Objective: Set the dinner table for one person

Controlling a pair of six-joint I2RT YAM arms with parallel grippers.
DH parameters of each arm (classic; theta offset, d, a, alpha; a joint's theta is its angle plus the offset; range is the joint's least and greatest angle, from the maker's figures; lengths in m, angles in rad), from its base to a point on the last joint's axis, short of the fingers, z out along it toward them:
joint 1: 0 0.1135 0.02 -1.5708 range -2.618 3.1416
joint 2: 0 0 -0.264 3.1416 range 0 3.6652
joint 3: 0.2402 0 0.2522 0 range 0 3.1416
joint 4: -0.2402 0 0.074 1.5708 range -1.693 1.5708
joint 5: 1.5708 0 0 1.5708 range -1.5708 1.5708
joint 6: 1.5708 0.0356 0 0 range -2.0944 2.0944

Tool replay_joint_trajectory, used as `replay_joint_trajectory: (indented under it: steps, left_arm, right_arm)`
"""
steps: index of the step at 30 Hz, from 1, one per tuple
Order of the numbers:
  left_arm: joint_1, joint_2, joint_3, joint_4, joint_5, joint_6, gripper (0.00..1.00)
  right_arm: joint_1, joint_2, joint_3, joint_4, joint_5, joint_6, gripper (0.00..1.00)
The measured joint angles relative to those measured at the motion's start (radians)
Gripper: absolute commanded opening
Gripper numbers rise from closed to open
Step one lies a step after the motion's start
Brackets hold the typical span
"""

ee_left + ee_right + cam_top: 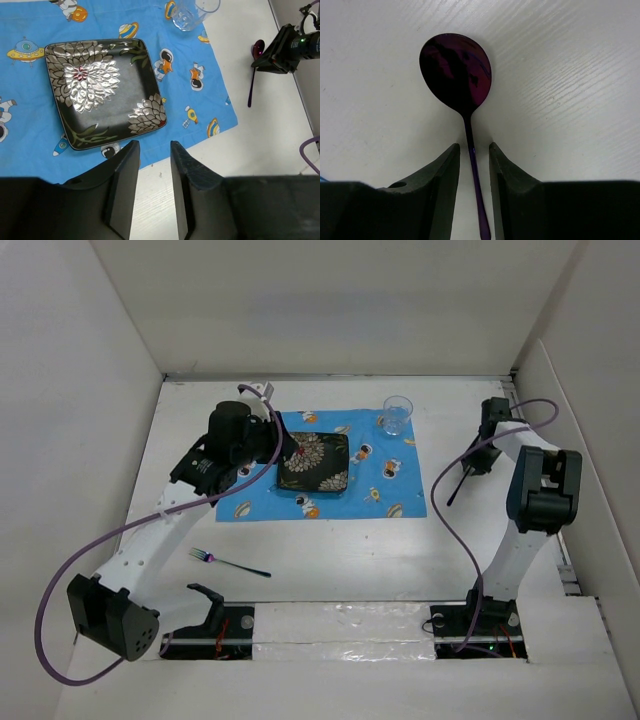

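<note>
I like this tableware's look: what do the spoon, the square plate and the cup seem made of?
Spoon: likely metal, mirror-polished with a purple tint; its bowl shows reflections. Square plate: probably glazed ceramic, possibly melamine; glossy black with silvery flowers that catch light. Cup: clear glass or plastic; the blue cloth shows through.

No words, brands, numbers or signs can be read anywhere, the cartoon-printed cloth (400,495) included.

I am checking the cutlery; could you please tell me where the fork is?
In the top view the fork lies on the bare white table, left of centre, just nearer than the blue cloth and right of the left arm.
</note>
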Motion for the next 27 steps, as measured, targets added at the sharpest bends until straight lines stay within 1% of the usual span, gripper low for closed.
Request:
replay_joint_trajectory:
  steps: [2, 3, 5, 10, 13, 16, 21, 24, 25, 27]
  left_arm:
    - [0.000, -0.002, 0.000, -0.001, -0.009, 0.008, 0.31]
    - [0.000, -0.002, 0.000, -0.001, -0.013, 0.013, 0.32]
    - [0.000, -0.002, 0.000, -0.002, -0.018, 0.026, 0.32]
    - [0.000, -0.002, -0.010, -0.001, -0.029, 0.050, 0.32]
    - [0.000, -0.002, -0.018, -0.014, -0.036, 0.063, 0.33]
    - [0.000, -0.002, -0.018, -0.020, -0.045, 0.071, 0.33]
    - [0.000, 0.003, -0.009, -0.046, -0.067, 0.078, 0.32]
    - [0.000, 0.018, 0.002, -0.062, -0.120, 0.056, 0.29]
    - [0.001, 0.021, 0.002, -0.070, -0.145, 0.037, 0.27]
    - [0.010, 0.024, 0.002, -0.098, -0.192, -0.006, 0.26]
  right_arm:
    - [0.000, 0.019, 0.028, -0.026, -0.002, -0.006, 0.24]
    - [0.000, 0.027, 0.043, -0.041, -0.004, -0.008, 0.15]
    - [0.000, 0.045, 0.068, -0.061, -0.009, -0.010, 0.01]
    - [0.000, 0.054, 0.083, -0.074, -0.016, -0.002, 0.00]
    - [0.000, 0.031, 0.054, -0.054, -0.018, 0.003, 0.00]
    - [0.000, -0.020, 0.011, -0.058, -0.021, -0.003, 0.00]
    - [0.014, -0.145, 0.039, -0.075, -0.053, -0.032, 0.00]
    - [0.062, -0.230, 0.058, -0.074, -0.100, -0.052, 0.00]
    - [0.092, -0.256, 0.060, -0.074, -0.119, -0.063, 0.00]
    - [0.172, -0.297, 0.061, -0.076, -0.168, -0.086, 0.00]
